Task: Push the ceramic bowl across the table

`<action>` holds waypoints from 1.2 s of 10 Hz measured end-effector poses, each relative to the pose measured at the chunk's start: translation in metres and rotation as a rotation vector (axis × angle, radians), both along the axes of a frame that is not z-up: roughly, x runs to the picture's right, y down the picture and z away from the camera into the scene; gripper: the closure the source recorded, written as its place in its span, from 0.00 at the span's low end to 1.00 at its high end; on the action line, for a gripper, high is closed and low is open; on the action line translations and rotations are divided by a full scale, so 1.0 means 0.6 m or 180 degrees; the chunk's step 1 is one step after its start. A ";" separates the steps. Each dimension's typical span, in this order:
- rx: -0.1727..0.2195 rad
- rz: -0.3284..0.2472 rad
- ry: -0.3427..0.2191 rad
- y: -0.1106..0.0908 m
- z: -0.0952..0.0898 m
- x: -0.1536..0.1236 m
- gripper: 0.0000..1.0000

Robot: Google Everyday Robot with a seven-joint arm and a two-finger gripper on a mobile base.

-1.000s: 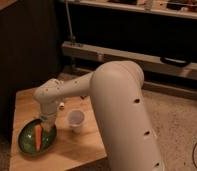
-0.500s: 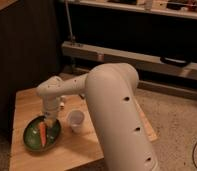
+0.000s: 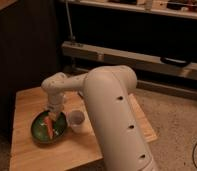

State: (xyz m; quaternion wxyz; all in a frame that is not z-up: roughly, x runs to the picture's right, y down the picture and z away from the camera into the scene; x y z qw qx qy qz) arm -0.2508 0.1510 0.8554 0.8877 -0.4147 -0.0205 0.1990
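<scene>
The green ceramic bowl (image 3: 41, 131) sits on the left half of the light wooden table (image 3: 27, 105), with an orange carrot-like piece (image 3: 50, 128) lying in it. My gripper (image 3: 54, 114) reaches down from the white arm (image 3: 112, 115) to the bowl's far rim, at the top end of the orange piece. A small whitish cup (image 3: 76, 120) stands just to the right of the bowl, very close to its rim.
The table's front edge (image 3: 57, 164) is near the bottom of the view. A dark cabinet (image 3: 22, 45) stands behind on the left. A long metal rail (image 3: 142, 57) runs behind. Speckled floor (image 3: 177, 125) lies to the right.
The bowl has slid to the right and a little farther back, closer to the cup. My gripper and forearm have moved the same way with it.
</scene>
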 end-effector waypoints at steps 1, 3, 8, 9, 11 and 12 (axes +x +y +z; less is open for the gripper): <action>0.0039 0.0032 0.0034 -0.017 0.006 0.005 0.62; 0.0081 0.0083 0.0126 -0.047 0.020 0.024 0.62; 0.0131 0.0164 0.0437 -0.074 0.057 0.094 0.62; 0.0166 0.0192 0.0516 -0.084 0.058 0.107 0.62; 0.0217 0.0213 0.0664 -0.096 0.058 0.148 0.62; 0.0207 0.0216 0.0761 -0.097 0.058 0.174 0.62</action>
